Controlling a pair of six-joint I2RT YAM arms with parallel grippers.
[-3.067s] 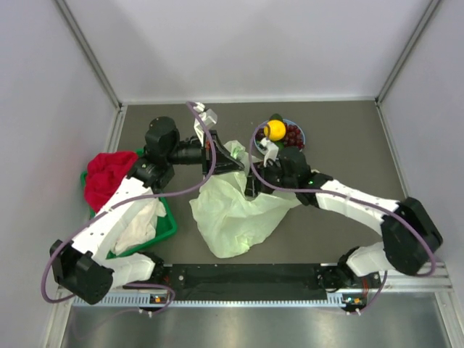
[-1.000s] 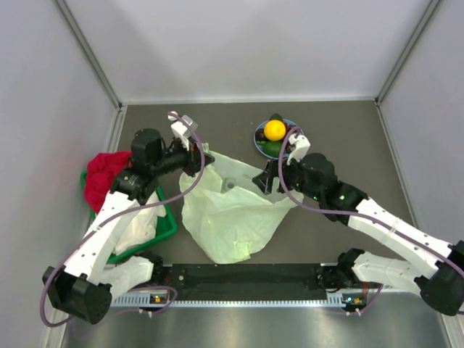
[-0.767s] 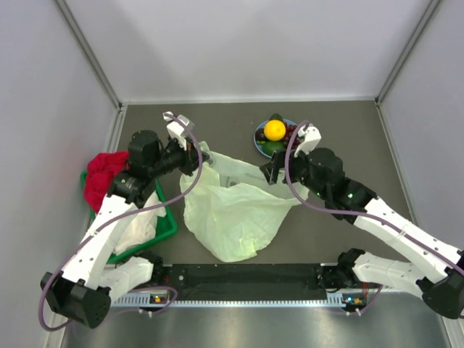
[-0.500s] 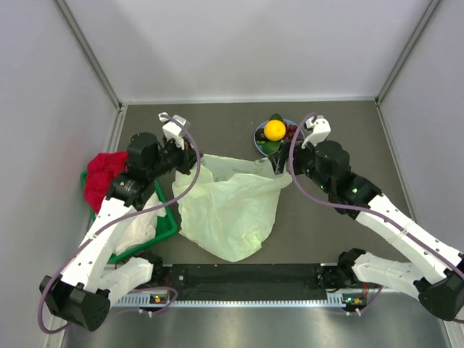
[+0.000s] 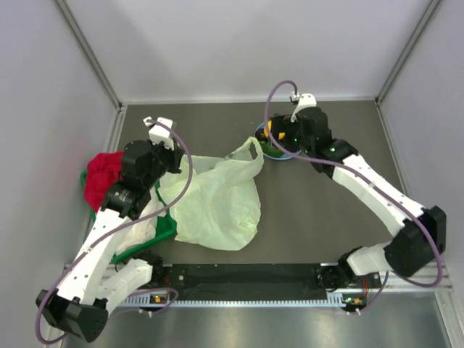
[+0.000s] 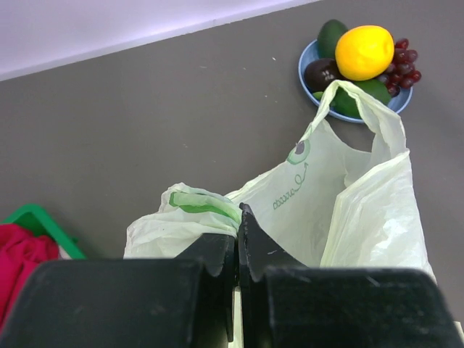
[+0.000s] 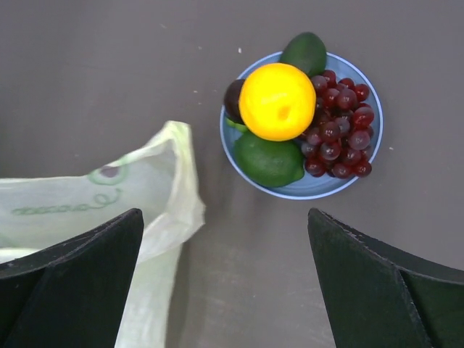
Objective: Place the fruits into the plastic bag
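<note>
The left gripper (image 6: 237, 243) is clenched on a handle of the plastic bag (image 6: 341, 203); the right gripper (image 7: 225, 283) is spread wide, seemingly clear above the fruits (image 7: 278, 101) on the blue plate (image 7: 319, 190).

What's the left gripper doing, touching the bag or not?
Touching. The left wrist view shows the left fingers shut together, with a bunched fold of the bag pinched between their tips.

1. On the plastic bag (image 6: 362, 210) that I pinch with my left jaws, a line of green cursive print (image 6: 293, 193) runs below a round green emblem (image 6: 298, 152).
2. In both wrist views its letters are too blurred and crumpled to read.
3. I can read no word, number or brand.
</note>
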